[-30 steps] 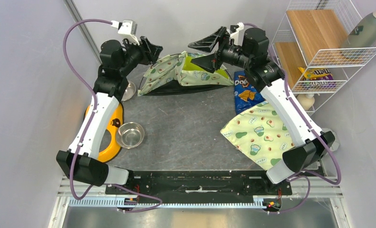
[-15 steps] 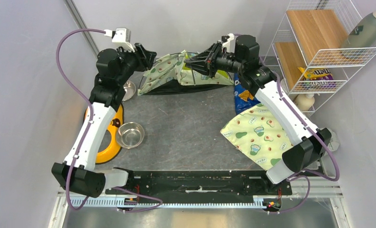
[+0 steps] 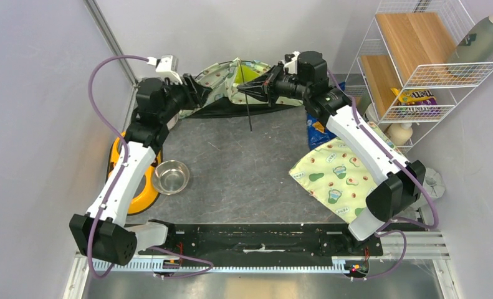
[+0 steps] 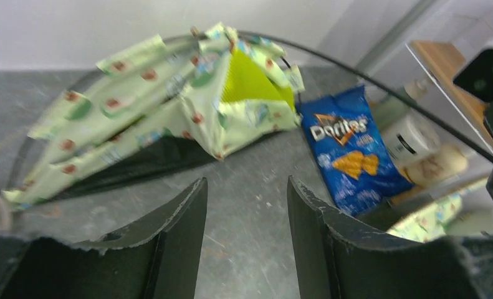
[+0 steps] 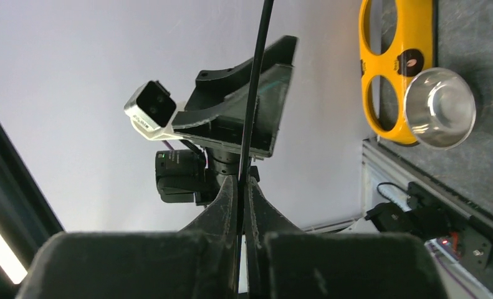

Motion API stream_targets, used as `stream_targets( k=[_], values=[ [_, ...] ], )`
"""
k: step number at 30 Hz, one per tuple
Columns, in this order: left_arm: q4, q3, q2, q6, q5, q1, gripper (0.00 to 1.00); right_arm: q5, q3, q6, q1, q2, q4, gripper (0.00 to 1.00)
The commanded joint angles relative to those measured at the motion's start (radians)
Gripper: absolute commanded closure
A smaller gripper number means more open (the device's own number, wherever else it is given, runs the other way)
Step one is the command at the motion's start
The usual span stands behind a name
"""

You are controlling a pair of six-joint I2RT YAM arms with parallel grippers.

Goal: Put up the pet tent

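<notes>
A: Well, from above first: any trouble ahead?

B: Plenty. Pinching a thin black pole (image 3: 249,118) with the right gripper (image 3: 244,91), free end dangling below the fingers. Could spring out or whip sideways if bent harder.

A: And the pet tent (image 3: 222,73)?

B: Slumped just beyond both grippers. Floppy cream fabric, lime panels. Clear of the left gripper (image 3: 197,94).

A: Left wrist view, then.

B: Fingers half open, holding nothing. Straight ahead of them, the tent again: a crumpled half-dome, avocado print, soft and creased. Ahead and to the right, a glossy blue chip bag (image 4: 346,146). Might drag the cloth rather than raise it, given no firm hold.

A: Right wrist?

B: Fingers pressed together around the pole, slim, smooth and round. Slippery by the look, so likely to slide through the pinch. Dead ahead, the hard black plastic of the left gripper, close enough to risk a knock.
</notes>
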Motion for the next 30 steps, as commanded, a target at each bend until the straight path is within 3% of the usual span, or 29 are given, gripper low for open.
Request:
stream_targets(
  k=[1,7,12,23,30],
  values=[
    [0.091,-0.023,0.014,-0.139,0.204,-0.003,0.44,0.119,0.017,-0.162,0.003,0.028,0.032,1.00],
    [0.123,-0.041,-0.035,-0.338,0.214,-0.003,0.43,0.246,0.010,-0.368,0.046,0.055,0.004,1.00],
    [0.309,-0.134,-0.076,-0.486,0.349,-0.005,0.40,0.322,-0.020,-0.430,0.071,0.059,0.034,1.00],
    [0.381,-0.253,-0.126,-0.447,0.579,-0.025,0.32,0.390,-0.045,-0.417,0.087,0.074,0.122,1.00],
    [0.435,-0.284,-0.084,-0.456,0.602,-0.092,0.31,0.407,-0.033,-0.410,0.101,0.098,0.136,1.00]
  ],
)
